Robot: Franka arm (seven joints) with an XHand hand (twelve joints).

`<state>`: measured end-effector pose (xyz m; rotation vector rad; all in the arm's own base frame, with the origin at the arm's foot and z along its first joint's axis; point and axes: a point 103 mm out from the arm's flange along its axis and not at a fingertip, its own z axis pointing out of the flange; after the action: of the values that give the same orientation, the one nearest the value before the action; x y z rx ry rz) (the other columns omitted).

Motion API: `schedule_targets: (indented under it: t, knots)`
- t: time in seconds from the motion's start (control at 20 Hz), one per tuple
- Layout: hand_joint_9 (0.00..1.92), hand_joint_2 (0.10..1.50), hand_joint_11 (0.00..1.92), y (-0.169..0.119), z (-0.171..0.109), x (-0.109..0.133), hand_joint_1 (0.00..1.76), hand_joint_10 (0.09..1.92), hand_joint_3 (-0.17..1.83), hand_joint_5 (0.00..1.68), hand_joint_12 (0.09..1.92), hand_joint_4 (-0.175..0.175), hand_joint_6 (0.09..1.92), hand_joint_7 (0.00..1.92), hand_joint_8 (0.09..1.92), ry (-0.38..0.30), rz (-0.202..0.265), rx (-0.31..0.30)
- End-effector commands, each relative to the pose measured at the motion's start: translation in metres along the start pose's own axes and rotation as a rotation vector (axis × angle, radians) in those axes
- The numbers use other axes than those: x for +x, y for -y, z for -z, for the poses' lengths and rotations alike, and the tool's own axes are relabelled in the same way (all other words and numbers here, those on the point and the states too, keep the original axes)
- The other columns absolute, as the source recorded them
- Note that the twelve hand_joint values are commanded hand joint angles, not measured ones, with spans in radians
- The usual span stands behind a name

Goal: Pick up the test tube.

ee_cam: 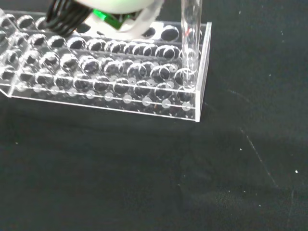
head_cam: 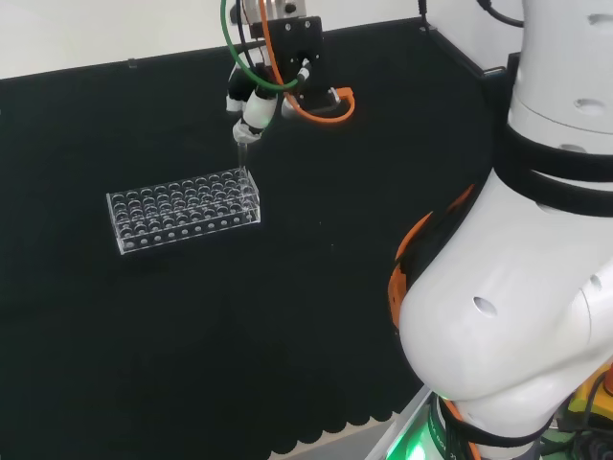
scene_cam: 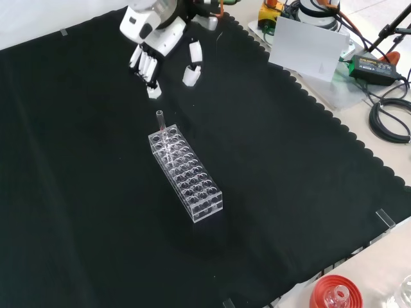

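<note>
Your test tube (scene_cam: 160, 120) stands upright in a corner hole at the end of the clear rack (scene_cam: 187, 174) nearest the arm, on the black worktop (scene_cam: 77, 212). The hand (scene_cam: 154, 48) hangs just beyond that end, fingers half curled and holding nothing. Close off-centre and you could tilt the tube or drag the light rack along.

Red ribbed stand (scene_cam: 335, 293), perhaps under flask; black cables (scene_cam: 389, 119).
</note>
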<state>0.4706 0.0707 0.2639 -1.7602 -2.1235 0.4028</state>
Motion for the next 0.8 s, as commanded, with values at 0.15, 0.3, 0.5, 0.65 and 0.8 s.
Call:
schedule_targets:
  t: [0.15,0.3,0.5,0.65,0.8]
  knots:
    - [0.52,0.62,0.22,-0.039,-0.017,-0.002,1.00,0.92,0.64,0.32,1.52,-0.092,0.64,0.57,0.87,0.051,0.005,0.019]
    - [0.52,0.62,0.22,-0.049,-0.021,-0.006,1.00,0.92,0.65,0.32,1.52,-0.093,0.64,0.57,0.87,0.067,-0.001,0.025]
    - [0.52,0.62,0.23,-0.055,-0.025,-0.014,1.01,0.92,0.65,0.32,1.52,-0.093,0.65,0.55,0.87,0.080,-0.017,0.037]
    - [0.52,0.62,0.23,-0.054,-0.031,-0.017,1.01,0.92,0.66,0.33,1.51,-0.094,0.66,0.55,0.87,0.076,-0.022,0.044]
    - [0.53,0.62,0.23,-0.052,-0.038,-0.018,1.02,0.92,0.67,0.35,1.51,-0.099,0.70,0.58,0.87,0.065,-0.027,0.049]
